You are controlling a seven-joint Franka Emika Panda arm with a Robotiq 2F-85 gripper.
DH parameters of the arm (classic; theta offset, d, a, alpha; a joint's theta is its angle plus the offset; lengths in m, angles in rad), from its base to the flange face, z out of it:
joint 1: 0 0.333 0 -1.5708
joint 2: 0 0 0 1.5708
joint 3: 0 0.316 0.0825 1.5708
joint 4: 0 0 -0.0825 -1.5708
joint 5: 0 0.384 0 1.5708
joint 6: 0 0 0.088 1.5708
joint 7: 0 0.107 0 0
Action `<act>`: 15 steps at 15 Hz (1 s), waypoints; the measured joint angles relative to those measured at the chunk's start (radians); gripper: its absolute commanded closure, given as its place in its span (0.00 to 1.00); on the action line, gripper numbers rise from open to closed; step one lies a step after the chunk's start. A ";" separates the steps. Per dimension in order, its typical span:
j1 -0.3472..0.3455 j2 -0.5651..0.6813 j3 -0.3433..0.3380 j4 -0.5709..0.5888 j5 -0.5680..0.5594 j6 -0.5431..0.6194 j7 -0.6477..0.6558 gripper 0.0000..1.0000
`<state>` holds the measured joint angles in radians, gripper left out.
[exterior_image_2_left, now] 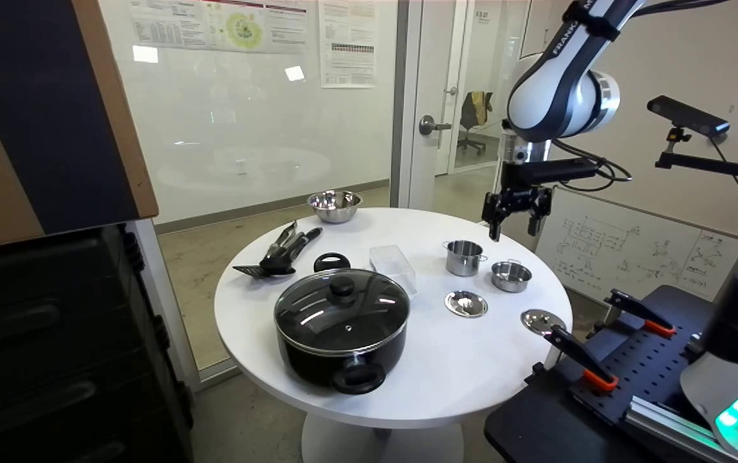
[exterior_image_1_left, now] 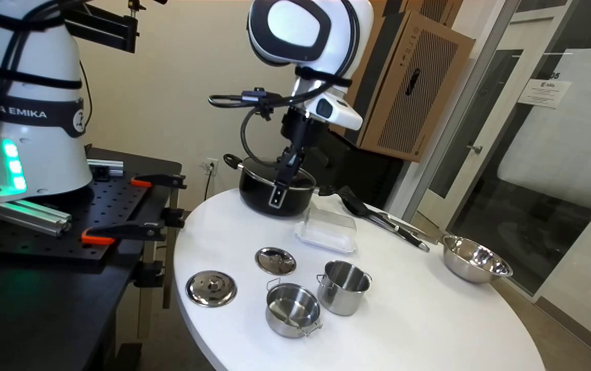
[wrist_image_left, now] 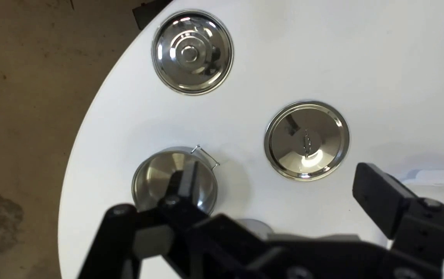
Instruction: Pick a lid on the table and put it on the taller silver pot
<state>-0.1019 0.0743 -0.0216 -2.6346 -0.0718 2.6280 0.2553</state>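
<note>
Nothing looks done yet: by the edge of the table (exterior_image_1_left: 424, 324) facing the base (exterior_image_1_left: 27, 118) lies the knobbed lid (wrist_image_left: 192, 52), farther in the wire-handled lid (wrist_image_left: 307, 140), then the taller pot (exterior_image_1_left: 343, 293), uncovered, with the gripper (exterior_image_2_left: 514, 230) above the table, fingers (wrist_image_left: 380, 199) spread and empty, so grasping, carrying and covering remain.

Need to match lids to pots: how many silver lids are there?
2: the knobbed silver lid near the edge of the white table, and the loop-handled silver lid between that lid and the clear plastic container.
</note>
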 measured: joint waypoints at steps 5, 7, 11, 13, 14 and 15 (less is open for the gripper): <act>0.062 0.161 -0.005 0.111 -0.007 0.000 0.057 0.00; 0.092 0.201 -0.010 0.139 -0.010 -0.002 0.076 0.00; 0.104 0.215 -0.017 0.154 -0.011 -0.003 0.080 0.00; 0.107 0.216 -0.021 0.153 -0.009 -0.002 0.079 0.00; 0.109 0.220 -0.020 0.152 -0.007 -0.002 0.079 0.00; 0.115 0.229 -0.020 0.152 -0.006 -0.002 0.079 0.00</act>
<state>0.0126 0.3034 -0.0416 -2.4827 -0.0779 2.6264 0.3341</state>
